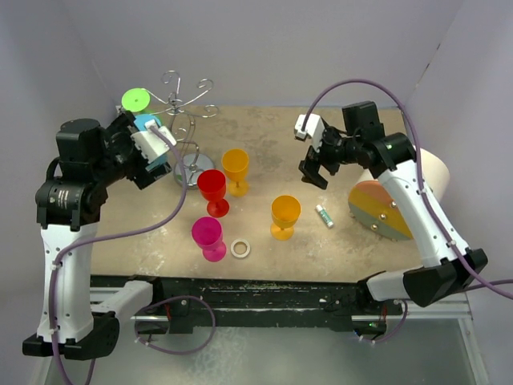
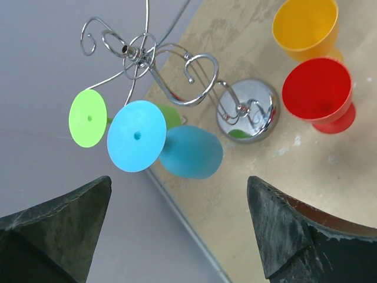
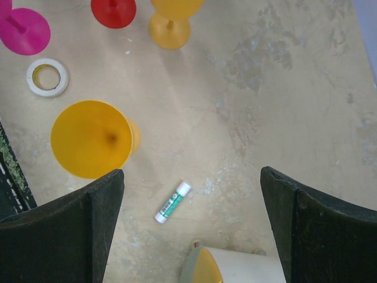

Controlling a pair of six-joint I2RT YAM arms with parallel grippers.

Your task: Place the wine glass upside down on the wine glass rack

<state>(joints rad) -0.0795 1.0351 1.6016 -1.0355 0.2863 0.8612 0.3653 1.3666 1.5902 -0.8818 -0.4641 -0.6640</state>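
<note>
Top external | mottled beige table (image 1: 345, 249), grey walls (image 1: 264, 40) | left tool (image 2: 179, 194), right tool (image 3: 191, 174) wide apart, empty

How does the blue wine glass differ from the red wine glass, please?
The blue wine glass is upside down; the red wine glass is upright. The blue one hangs on the wine glass rack; the red one stands on the table. Both are coloured stemmed glasses with round feet.

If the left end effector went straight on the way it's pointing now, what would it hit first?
Most likely the blue wine glass, hanging upside down on the wine glass rack. It sits dead ahead of the open left end effector, though how far ahead is unclear.
</note>
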